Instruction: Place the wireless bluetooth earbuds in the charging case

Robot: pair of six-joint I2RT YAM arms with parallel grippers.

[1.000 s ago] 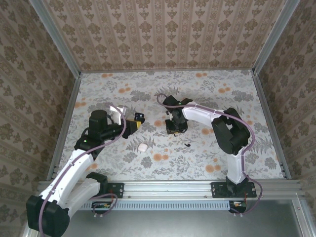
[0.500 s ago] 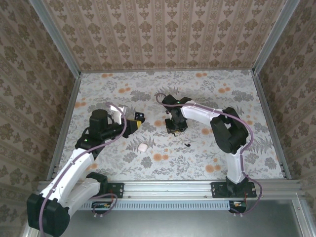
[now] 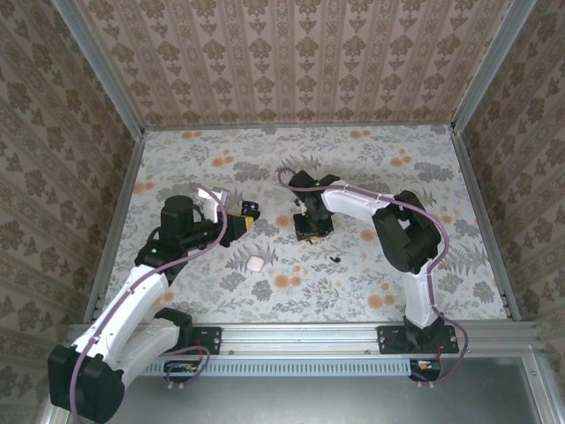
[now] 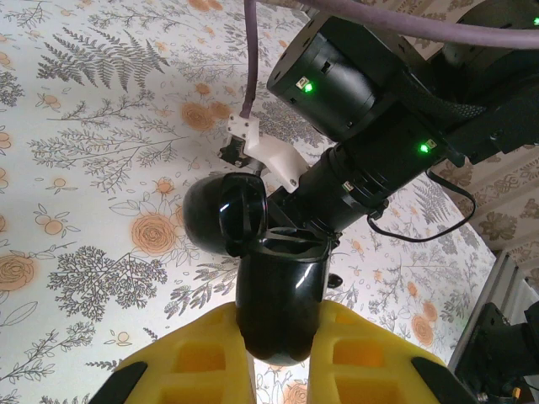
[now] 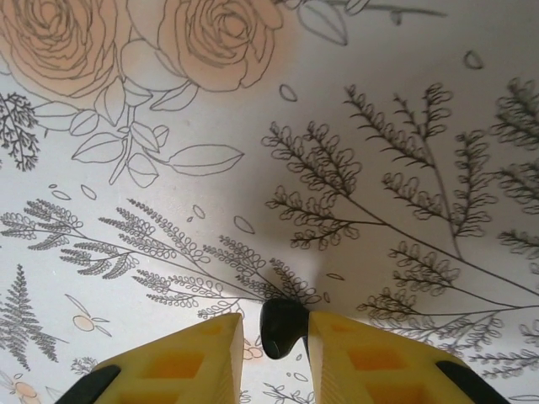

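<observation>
Top camera first. The worry I see here is the gap: the left gripper (image 3: 242,218) is holding the charging case (image 3: 250,208) up off the table (image 3: 397,177), and the right gripper (image 3: 311,231) is well apart from it, pointing down at the floral print. Carrying a speck that small across could easily lose it on the way. A second earbud (image 3: 335,259) lies loose on the table near the right gripper, and a careless sweep could flick it away. The white pebble (image 3: 256,263) sits near the left arm, out of the way. You can't really read either jaw from this view.

Left wrist cam: the case sits between the yellow fingers (image 4: 362,345), gripper clamped shut on it, with the lid (image 4: 223,215) flipped open. The case is glossy and rounded, so I reckon any push from the other arm during insertion could twist it in the grip.

Right wrist cam: the earbud (image 5: 283,326) is between the very tips of the yellow fingers (image 5: 202,353), jaws still part open, and it isn't pinched yet. It's not caught yet, only right at the tips, so it could pop out or rotate, and then it won't line up with its pocket in the case.
</observation>
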